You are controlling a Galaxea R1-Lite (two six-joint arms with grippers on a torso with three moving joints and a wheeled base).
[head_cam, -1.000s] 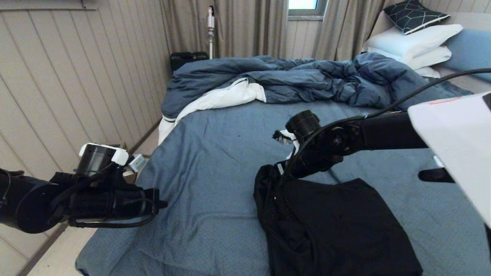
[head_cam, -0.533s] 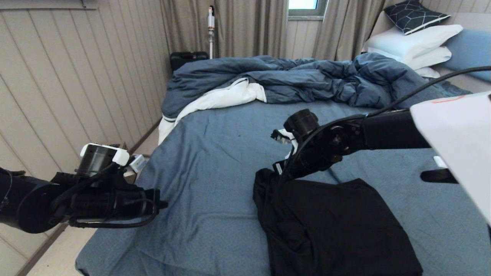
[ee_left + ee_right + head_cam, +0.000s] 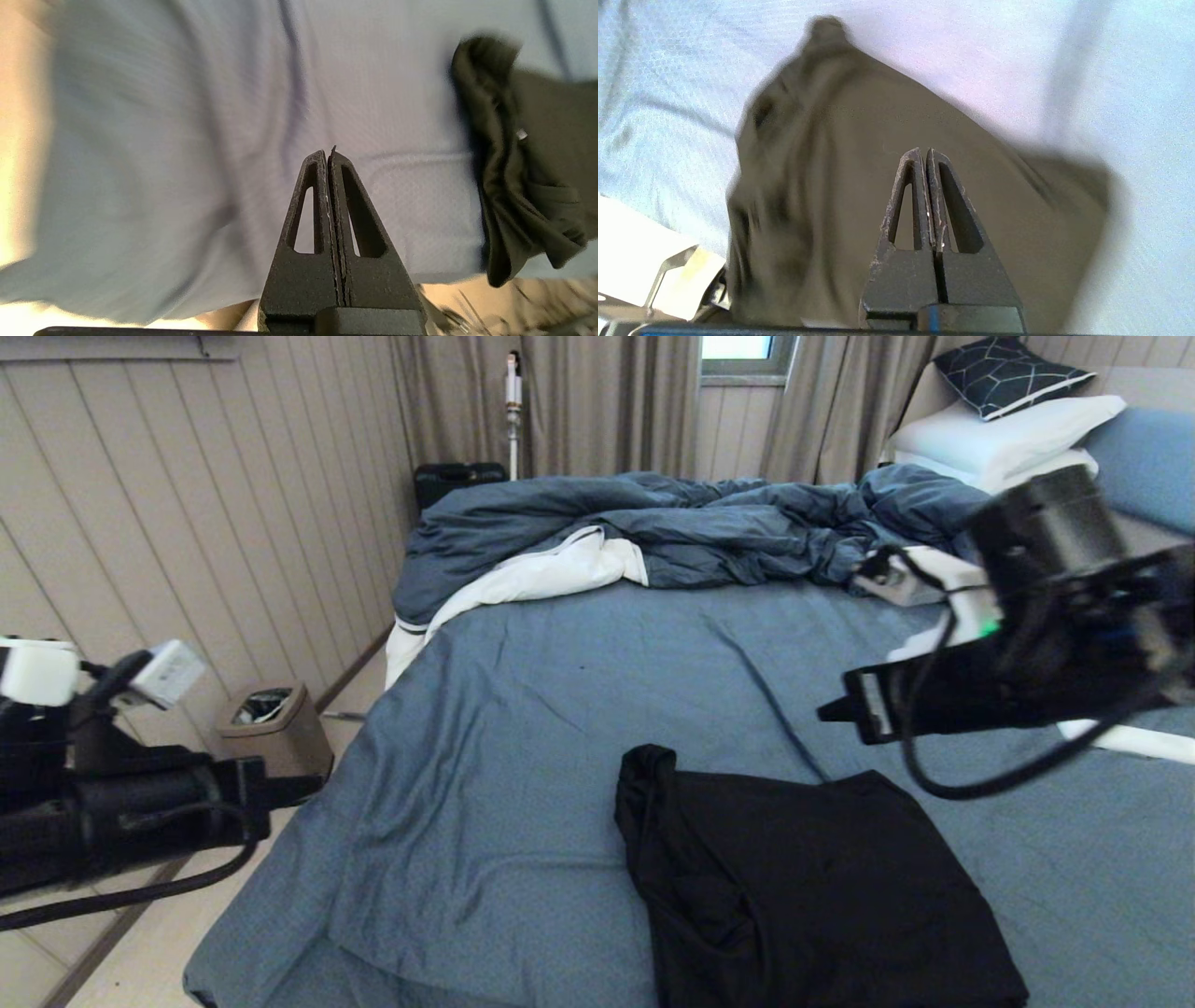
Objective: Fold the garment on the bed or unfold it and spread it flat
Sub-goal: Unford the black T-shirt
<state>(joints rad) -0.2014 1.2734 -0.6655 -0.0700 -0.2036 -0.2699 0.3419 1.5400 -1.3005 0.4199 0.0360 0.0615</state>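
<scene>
Garment (image 3: pixel 803 887): black, lying in a compact folded block on the near part of the bed (image 3: pixel 523 784), one bunched corner peaking toward the duvet (image 3: pixel 672 523). No print or lettering showing on the upper face. The side of the block nearer the wall carries loose rumpled folds; the rest looks fairly smooth.

Change since a second ago: the right gripper (image 3: pixel 831 712), which was down at that peaked corner of the garment, has lifted clear and pulled back to hang above and beyond the garment's far right edge. Fingers (image 3: pixel 924 186) pressed together, nothing between them; the right wrist view looks down on the cloth with a gap.

Left gripper (image 3: pixel 313 787): also drawn back from the garment, now over the wall-side edge of the bed, well apart from the cloth. Fingers (image 3: pixel 329 186) clenched on nothing.

Beyond: a small bin (image 3: pixel 273 733) on the floor beside the bed, now uncovered by the left arm; pillows (image 3: pixel 1004 434) at the head end.

Judgement: both arms retracting empty suggests the fold is taken as finished, or nearly so; the rumpled side could want tidying.
</scene>
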